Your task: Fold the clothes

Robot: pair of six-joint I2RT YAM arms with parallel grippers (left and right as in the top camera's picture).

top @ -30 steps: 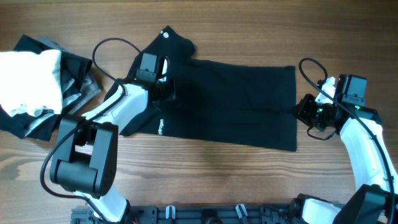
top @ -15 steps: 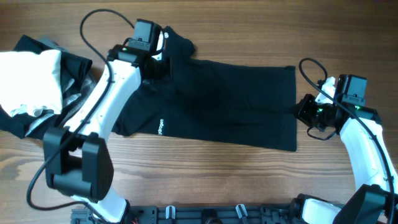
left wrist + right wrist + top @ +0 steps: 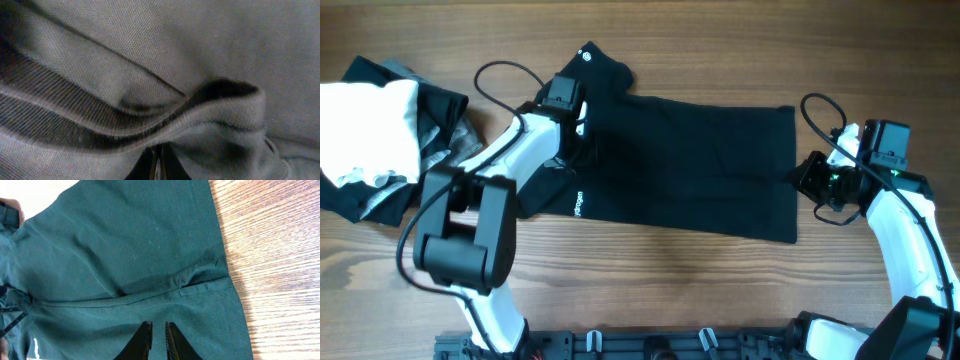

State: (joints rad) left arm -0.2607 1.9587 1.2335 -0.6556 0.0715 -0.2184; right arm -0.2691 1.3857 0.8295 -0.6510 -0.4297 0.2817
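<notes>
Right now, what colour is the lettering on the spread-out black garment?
White lettering on the black garment; clearest in the overhead view.

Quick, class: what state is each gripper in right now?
Left gripper: closed on a fold of the black shirt.
Right gripper: slightly open above the same shirt's edge.

Dark garment (image 3: 125, 255) lies flat on wood bench (image 3: 270, 255); seam runs across w/ small pucker nr its edge. Claw (image 3: 158, 326) at btm, fingers nearly together over fabric.

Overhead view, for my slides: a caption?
Left gripper and right gripper at opposite ends of a black garment flat on the table.
</notes>
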